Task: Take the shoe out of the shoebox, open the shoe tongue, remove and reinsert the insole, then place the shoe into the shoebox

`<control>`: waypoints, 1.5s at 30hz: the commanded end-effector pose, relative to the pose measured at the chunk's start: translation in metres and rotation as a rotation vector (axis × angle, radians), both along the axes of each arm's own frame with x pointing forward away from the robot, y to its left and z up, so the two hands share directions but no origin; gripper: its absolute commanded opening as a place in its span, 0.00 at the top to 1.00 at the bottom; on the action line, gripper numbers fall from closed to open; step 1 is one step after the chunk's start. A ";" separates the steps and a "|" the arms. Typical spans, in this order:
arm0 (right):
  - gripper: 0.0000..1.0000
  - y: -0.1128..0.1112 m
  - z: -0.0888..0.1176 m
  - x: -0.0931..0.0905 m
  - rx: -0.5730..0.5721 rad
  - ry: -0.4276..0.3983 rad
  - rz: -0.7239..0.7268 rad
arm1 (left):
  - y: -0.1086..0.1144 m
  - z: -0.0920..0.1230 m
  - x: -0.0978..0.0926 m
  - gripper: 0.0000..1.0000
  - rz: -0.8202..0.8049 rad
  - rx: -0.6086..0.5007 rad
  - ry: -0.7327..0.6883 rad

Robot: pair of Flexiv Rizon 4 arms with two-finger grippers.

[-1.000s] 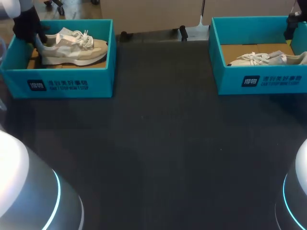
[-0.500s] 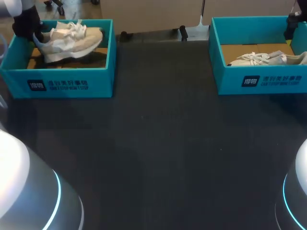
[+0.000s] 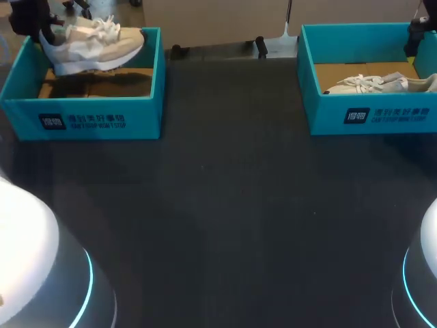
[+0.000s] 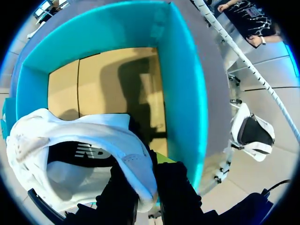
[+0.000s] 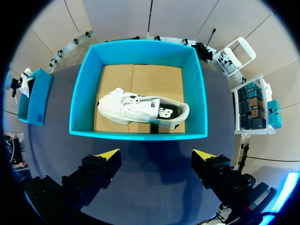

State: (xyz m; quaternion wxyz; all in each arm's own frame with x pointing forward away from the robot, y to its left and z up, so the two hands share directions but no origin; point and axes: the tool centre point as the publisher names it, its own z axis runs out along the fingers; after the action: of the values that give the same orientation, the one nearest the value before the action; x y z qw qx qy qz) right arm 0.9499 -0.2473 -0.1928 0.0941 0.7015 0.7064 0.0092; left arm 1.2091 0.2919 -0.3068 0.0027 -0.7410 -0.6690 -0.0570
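Left claw (image 4: 149, 180) clamped on heel of cream lace-up sneaker (image 3: 92, 44), sneaker up over teal cardboard shoebox (image 3: 95, 119), right claw (image 5: 154, 157) spread wide, empty, above second teal shoebox (image 5: 138, 134) holding white sneaker (image 5: 140, 110)

I see the cream shoe (image 3: 92, 46) hanging just above the left teal shoebox (image 3: 89, 116), sole down, heel at the box's far left corner, toe pointing right. A pale shoe (image 3: 379, 83) lies flat inside the right teal shoebox (image 3: 369, 113), toe pointing left.
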 end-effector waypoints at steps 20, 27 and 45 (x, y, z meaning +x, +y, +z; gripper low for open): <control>0.00 0.000 0.000 0.000 -0.001 0.000 0.000 | 0.018 0.152 -0.040 1.00 -0.032 0.007 -0.076; 0.00 0.000 0.000 0.000 -0.001 0.000 0.000 | 0.021 0.181 -0.053 1.00 -0.015 -0.053 -0.067; 0.00 0.000 0.000 0.000 -0.001 0.000 0.000 | 0.021 0.181 -0.053 1.00 -0.015 -0.053 -0.067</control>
State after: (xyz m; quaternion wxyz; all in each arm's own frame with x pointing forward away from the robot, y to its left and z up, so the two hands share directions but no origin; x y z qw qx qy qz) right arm 0.9499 -0.2474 -0.1928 0.0941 0.7015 0.7064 0.0091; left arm 1.1562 0.3130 -0.1280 -0.0404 -0.7432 -0.6648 -0.0641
